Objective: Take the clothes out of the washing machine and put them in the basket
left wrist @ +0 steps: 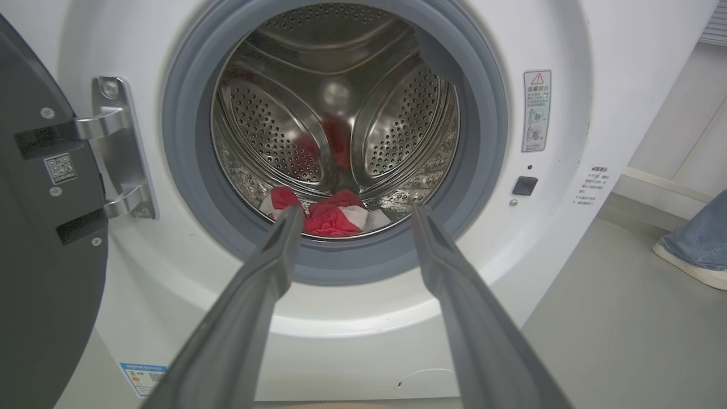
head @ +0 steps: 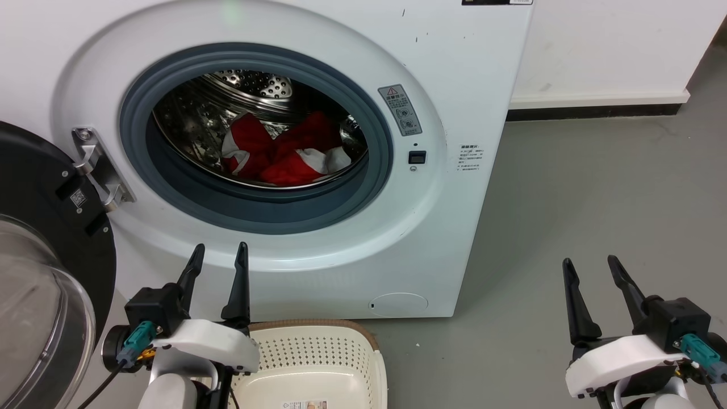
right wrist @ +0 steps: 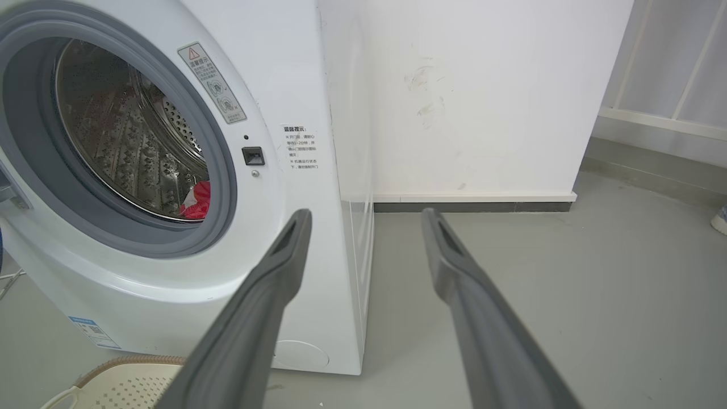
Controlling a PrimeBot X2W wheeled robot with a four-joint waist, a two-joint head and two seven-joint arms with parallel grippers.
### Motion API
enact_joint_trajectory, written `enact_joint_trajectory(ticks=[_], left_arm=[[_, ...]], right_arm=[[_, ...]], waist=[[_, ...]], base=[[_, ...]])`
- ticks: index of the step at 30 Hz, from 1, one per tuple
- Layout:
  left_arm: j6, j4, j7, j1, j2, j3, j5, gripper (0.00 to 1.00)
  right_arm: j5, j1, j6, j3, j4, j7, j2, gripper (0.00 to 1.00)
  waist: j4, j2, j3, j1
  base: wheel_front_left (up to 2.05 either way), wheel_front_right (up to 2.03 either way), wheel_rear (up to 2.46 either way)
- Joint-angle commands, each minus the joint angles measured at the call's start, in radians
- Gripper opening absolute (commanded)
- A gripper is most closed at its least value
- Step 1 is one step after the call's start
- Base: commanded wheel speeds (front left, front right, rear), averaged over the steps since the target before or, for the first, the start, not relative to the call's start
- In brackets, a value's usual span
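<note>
Left gripper [head: 221,246] and right gripper [head: 589,260] gape empty; clothes [head: 284,153] lie in the washing machine [head: 466,85]; basket [head: 318,352] sits below, door [head: 34,187] swung aside.

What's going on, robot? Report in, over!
Left gripper open, right gripper open, both empty, short of the washing machine. Clothes in the drum, door open. Basket on the floor in front, no clothes seen in it. Nothing in the way.
</note>
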Motion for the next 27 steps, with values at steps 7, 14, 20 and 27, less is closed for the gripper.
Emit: enact_joint_trajectory(ticks=[7, 14, 20, 27], left_arm=[[0.009, 0.016, -0.021, -0.017, 0.007, 0.009, 0.060, 1.00], [0.011, 0.025, -0.035, -0.022, 0.006, 0.012, 0.111, 1.00], [0.013, 0.034, -0.045, -0.025, 0.002, 0.015, 0.147, 1.00], [0.015, 0.039, -0.058, -0.019, -0.005, 0.019, 0.186, 1.00]], right_arm=[[-0.059, 0.002, 0.002, 0.005, 0.000, -0.014, 0.002, 1.00], [-0.102, -0.006, 0.002, 0.001, 0.006, -0.027, 0.003, 1.00], [-0.140, -0.012, 0.002, 0.000, 0.010, -0.037, 0.003, 1.00], [-0.154, -0.015, 0.002, 0.001, 0.019, -0.045, 0.003, 1.00]], waist=[[-0.006, 0.0000, 0.001, 0.0000], [-0.007, 0.0000, 0.005, 0.0000], [-0.008, 0.0000, 0.009, 0.0000], [-0.010, 0.0000, 0.009, 0.0000]], base=[[0.00, 0.00, 0.00], [0.00, 0.00, 0.00], [0.00, 0.00, 0.00], [0.00, 0.00, 0.00]])
